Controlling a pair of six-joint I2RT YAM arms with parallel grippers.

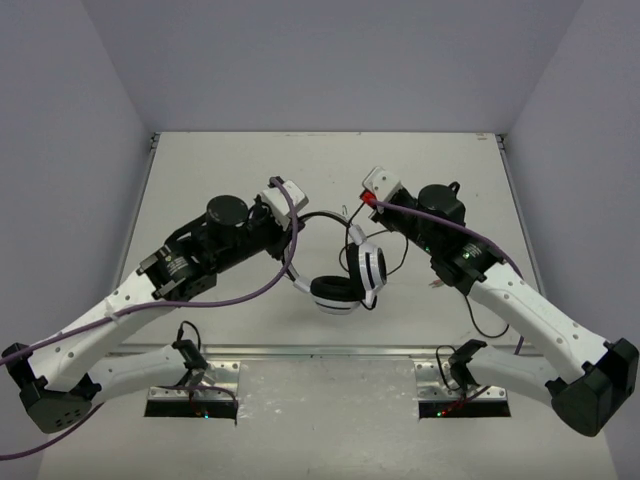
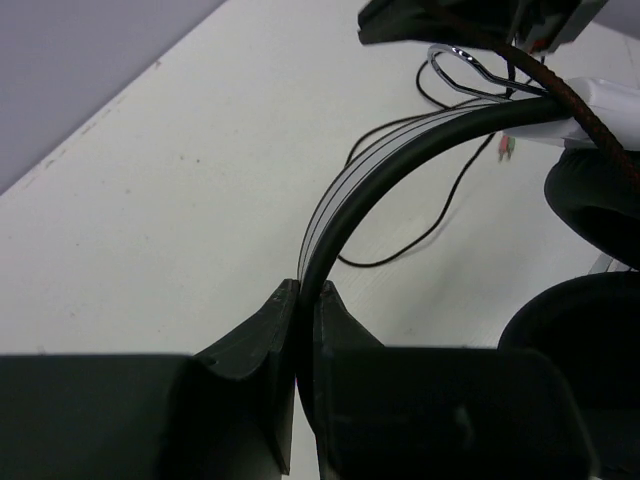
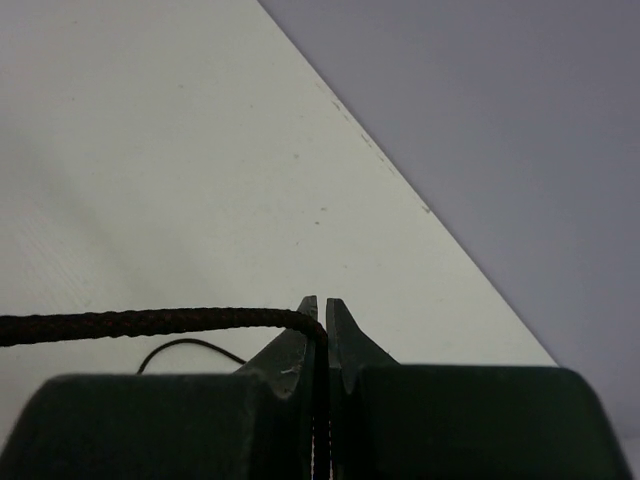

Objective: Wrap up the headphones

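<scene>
The table is a plain off-white sheet, faintly speckled, boxed in by pale grey-lilac walls on three sides. The left gripper is clamped on the black headband of the headphones — the band arches away from its fingertips toward the right gripper. The earcups sit between the two grippers; whether they rest on the table I cannot tell. The right gripper pinches a dark braided cord that runs off to its left — a thin black cable lies loose beyond the left fingers.
</scene>
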